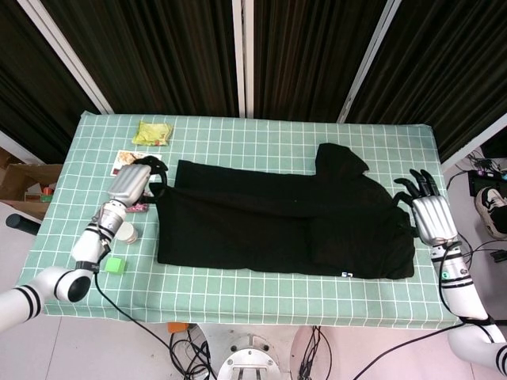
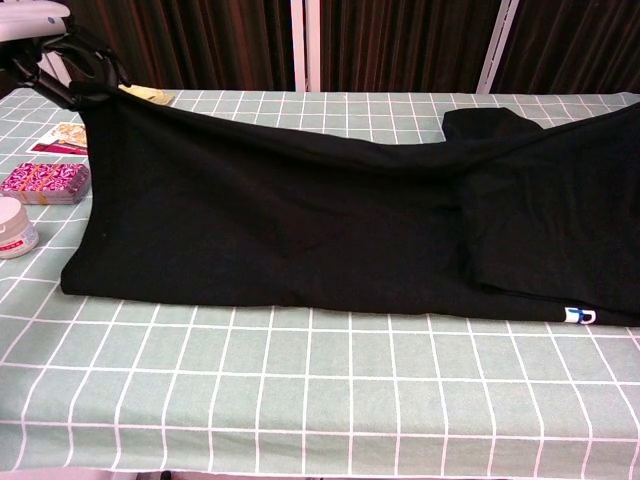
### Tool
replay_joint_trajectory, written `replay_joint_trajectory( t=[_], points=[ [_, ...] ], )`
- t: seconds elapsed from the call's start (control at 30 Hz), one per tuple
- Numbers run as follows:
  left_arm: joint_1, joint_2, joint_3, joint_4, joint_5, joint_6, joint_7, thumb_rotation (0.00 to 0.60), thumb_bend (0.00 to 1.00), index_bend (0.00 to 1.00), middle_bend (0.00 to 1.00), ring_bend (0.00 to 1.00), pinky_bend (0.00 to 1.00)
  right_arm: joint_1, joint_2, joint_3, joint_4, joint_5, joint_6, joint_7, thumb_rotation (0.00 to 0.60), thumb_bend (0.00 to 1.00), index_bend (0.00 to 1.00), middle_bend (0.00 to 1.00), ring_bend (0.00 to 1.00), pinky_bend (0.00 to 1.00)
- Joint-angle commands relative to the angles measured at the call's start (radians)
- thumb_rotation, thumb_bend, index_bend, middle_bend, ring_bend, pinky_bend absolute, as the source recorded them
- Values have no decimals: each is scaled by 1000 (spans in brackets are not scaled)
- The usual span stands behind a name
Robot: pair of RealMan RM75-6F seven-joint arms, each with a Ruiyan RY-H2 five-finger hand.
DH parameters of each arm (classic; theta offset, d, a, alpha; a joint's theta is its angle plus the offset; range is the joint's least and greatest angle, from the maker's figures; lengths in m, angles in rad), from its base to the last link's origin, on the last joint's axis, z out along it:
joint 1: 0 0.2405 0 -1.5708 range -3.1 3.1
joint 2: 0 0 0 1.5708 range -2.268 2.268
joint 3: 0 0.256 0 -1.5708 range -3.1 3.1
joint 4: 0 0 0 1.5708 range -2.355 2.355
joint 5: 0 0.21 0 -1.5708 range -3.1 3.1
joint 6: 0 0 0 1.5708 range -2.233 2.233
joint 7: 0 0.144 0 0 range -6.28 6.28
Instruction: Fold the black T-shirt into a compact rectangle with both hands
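The black T-shirt (image 1: 277,226) is being folded in half lengthwise across the table, and a small label (image 2: 578,316) shows at its near right corner. My left hand (image 1: 133,182) grips the shirt's left corner and holds it a little above the table. In the chest view that hand (image 2: 62,62) is at the top left, with the cloth sloping down from it. My right hand (image 1: 426,212) is at the shirt's right edge, its dark fingers (image 1: 405,190) spread as it holds the cloth up. The chest view does not show the right hand. One sleeve (image 1: 341,158) sticks out at the far side.
Left of the shirt stand a white jar (image 1: 125,232), a green cube (image 1: 115,265), a pink patterned box (image 2: 45,182) and a picture card (image 2: 58,140). A yellow-green packet (image 1: 152,132) lies at the far left. A cardboard box (image 1: 22,184) sits off the table's left side.
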Motion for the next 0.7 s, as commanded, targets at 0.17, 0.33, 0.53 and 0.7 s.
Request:
replay_joint_trajectory(
  t=[0.17, 0.33, 0.53, 0.7],
  points=[
    [-77, -57, -5, 138, -45, -91, 26, 600, 562, 663, 275, 146, 196, 44, -63, 9, 123, 32, -64, 28, 600, 588, 798, 248, 40, 63],
    [-108, -89, -1, 212, -66, -132, 32, 600, 562, 663, 275, 146, 195, 66, -96, 10, 185, 49, -101, 24, 600, 588, 798, 248, 40, 60],
    [-148, -144, 1, 319, -94, -186, 36, 600, 563, 663, 271, 146, 194, 94, -123, 12, 235, 60, -138, 20, 600, 589, 798, 248, 39, 60],
    [-177, -184, 3, 395, -106, -223, 36, 600, 562, 662, 268, 146, 194, 113, -148, 13, 283, 71, -162, 14, 600, 588, 798, 248, 40, 59]
  ],
)
